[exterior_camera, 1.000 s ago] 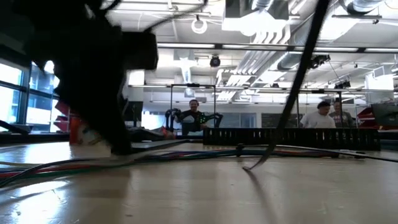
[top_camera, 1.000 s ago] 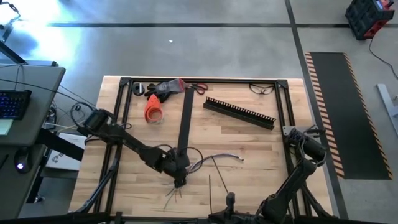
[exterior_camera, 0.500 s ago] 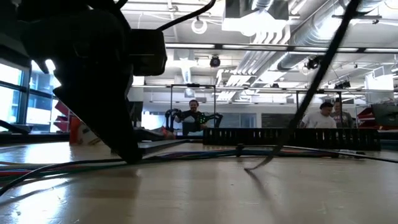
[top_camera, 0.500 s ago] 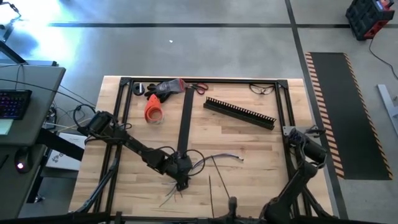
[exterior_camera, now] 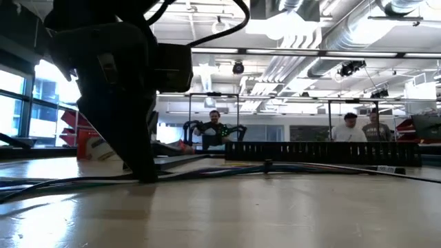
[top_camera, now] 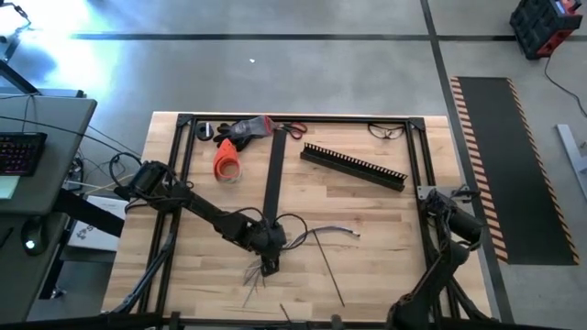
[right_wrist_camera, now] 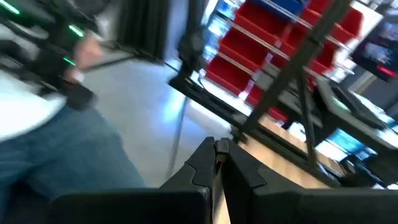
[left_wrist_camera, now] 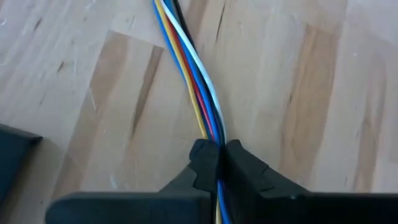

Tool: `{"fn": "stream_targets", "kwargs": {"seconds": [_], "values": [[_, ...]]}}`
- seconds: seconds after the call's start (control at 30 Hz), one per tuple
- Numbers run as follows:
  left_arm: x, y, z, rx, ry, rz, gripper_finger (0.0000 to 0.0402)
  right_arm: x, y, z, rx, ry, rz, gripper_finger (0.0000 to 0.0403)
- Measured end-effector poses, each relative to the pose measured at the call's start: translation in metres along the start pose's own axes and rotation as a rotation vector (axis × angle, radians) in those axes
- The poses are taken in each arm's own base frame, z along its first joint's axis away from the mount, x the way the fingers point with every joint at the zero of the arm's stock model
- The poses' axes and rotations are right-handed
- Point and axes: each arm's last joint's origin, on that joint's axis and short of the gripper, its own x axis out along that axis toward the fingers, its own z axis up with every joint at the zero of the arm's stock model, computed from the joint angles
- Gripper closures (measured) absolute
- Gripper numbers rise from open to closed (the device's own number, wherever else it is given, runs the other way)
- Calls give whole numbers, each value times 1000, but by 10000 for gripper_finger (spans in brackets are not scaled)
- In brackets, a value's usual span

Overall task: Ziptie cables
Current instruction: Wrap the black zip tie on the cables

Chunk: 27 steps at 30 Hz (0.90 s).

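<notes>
From the high view, my left pincer [top_camera: 268,267] sits low on the table [top_camera: 385,229], near its middle and toward the front edge, over the cables [top_camera: 303,236], which loop rightward from it with frayed ends splayed just in front of it. The right pincer [top_camera: 438,203] is moving out of view beyond the table's front edge, well apart. My worry here: if I lift or drag, the long loose loop could snag the flat black strip [top_camera: 272,179] just beside it.

In the low view, the left arm [exterior_camera: 120,89] stands planted on the wood with the cables [exterior_camera: 69,182] trailing flat along the surface beside it; the slotted channel [exterior_camera: 324,153] lies farther back. I can't judge the grip from here.

The left wrist view settles it: the pincer [left_wrist_camera: 216,158] is pressed together on the bundle [left_wrist_camera: 196,81] of yellow, red, blue and white wires. They twist as they enter the tips, so I reckon an outer strand may slip free and leave the bunch uneven for tying.

The right wrist view shows the right pincer [right_wrist_camera: 216,155] pressed together on nothing, pointing off the table toward red bins [right_wrist_camera: 273,43] and a person [right_wrist_camera: 43,124] nearby, so any swing that way is a hazard.
</notes>
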Motion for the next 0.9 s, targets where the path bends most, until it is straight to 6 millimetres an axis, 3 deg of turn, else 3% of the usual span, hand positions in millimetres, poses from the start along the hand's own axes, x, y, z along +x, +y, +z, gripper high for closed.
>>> {"fn": "stream_targets", "kwargs": {"seconds": [0.2, 0.4, 0.63, 0.9], "values": [[-22, -8, 11, 45, 4, -30, 401, 31, -16, -28, 35, 70, -62, 403], [-51, -13, 21, 63, -35, -69, 401, 46, -26, -40, 62, 75, 30, 403], [-50, -16, 23, 68, -65, -82, 401, 46, -28, -39, 74, 75, 31, 403], [-50, -17, 22, 93, -84, -68, 401, 55, -43, -46, 97, 107, 20, 403]]}}
